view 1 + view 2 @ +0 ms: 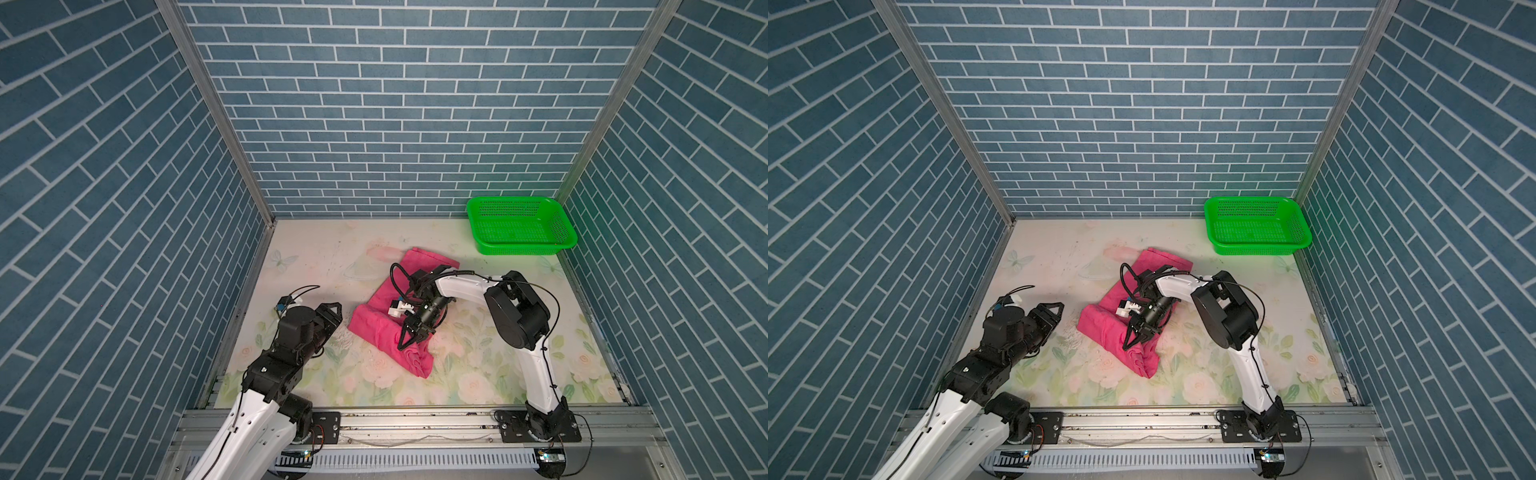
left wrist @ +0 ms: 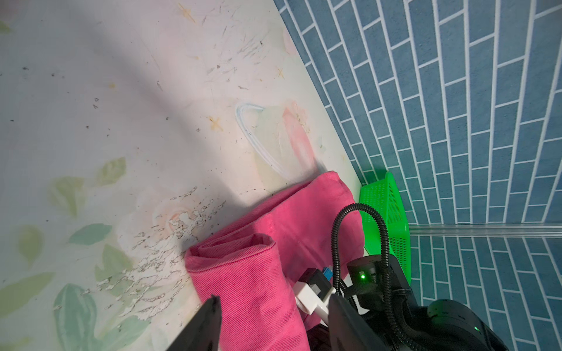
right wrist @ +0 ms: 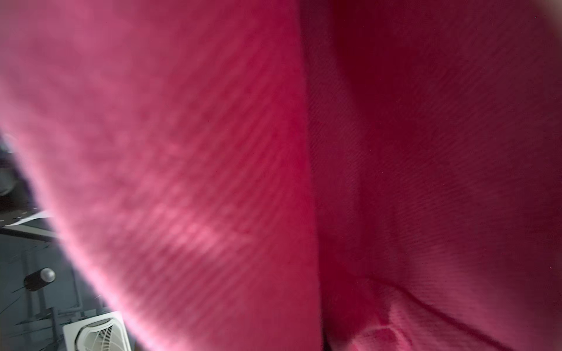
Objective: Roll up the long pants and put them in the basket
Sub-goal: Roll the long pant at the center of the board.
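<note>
The long pants (image 1: 374,324) (image 1: 1100,324) are bright magenta-pink cloth lying mid-table. The near part is wound into a thick roll and a flat stretch runs toward the back wall. My right gripper (image 1: 405,344) (image 1: 1127,344) reaches down onto the roll's near end, its fingers together on the cloth. The right wrist view is filled by the pants (image 3: 213,152), and the jaws are hidden there. My left gripper (image 1: 337,308) (image 1: 1059,307) hangs open to the left of the roll, apart from it. In the left wrist view the rolled end (image 2: 252,273) lies beyond its spread fingers (image 2: 209,322).
A green mesh basket (image 1: 519,248) (image 1: 1258,248) (image 2: 392,218) stands empty in the back right corner. Blue brick-pattern walls close in the left, back and right sides. A metal rail with both arm bases runs along the front edge.
</note>
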